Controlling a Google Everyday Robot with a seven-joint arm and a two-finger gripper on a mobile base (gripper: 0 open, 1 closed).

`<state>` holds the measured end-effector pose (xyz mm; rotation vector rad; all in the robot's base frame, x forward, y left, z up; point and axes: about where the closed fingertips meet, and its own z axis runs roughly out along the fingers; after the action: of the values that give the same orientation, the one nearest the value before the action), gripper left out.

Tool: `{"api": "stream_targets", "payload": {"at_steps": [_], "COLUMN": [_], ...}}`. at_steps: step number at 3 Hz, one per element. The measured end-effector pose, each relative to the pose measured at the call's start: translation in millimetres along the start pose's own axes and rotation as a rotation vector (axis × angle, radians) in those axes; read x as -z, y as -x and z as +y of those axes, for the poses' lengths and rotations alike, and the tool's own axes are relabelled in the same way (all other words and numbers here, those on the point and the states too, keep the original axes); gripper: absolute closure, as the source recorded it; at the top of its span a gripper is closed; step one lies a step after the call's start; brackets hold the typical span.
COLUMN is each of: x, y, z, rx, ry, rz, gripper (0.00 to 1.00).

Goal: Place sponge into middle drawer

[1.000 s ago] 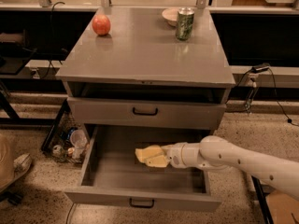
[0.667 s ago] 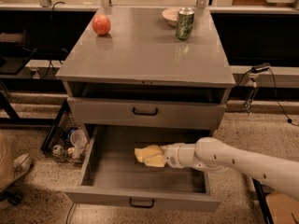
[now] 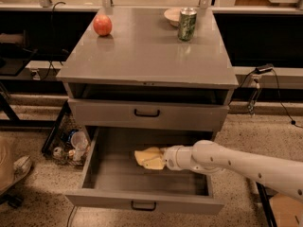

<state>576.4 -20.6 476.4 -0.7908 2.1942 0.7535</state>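
Observation:
The middle drawer is pulled open at the bottom of the grey cabinet, its deep grey interior showing. The pale yellow sponge is inside the drawer space, just above the floor, near the middle. My white arm reaches in from the right, and my gripper is at the sponge's right end, letting go of it. The fingertips are hidden behind the sponge and the wrist.
A red-orange apple, a green can and a pale bowl stand on the cabinet top. A closed drawer front sits one tier higher. Clutter lies on the floor left of the cabinet.
My gripper and the sponge have shifted slightly left inside the open drawer. Nothing else has moved.

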Motion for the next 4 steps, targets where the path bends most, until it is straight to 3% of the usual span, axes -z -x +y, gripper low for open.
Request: {"api": "stream_targets", "payload": {"at_steps": [1,2,3,4], "x": [-5,-3,28,91], "y": [0,1,-4,-18], "z": [2,4,15,23], "rx": [0.005,0.010,0.016,0.002], "ry": [0.007,0.013,0.020,0.003], "rz": [-0.005,-0.019,-0.042,-0.071], "gripper": [0.00,0.00,0.00,0.00]}}
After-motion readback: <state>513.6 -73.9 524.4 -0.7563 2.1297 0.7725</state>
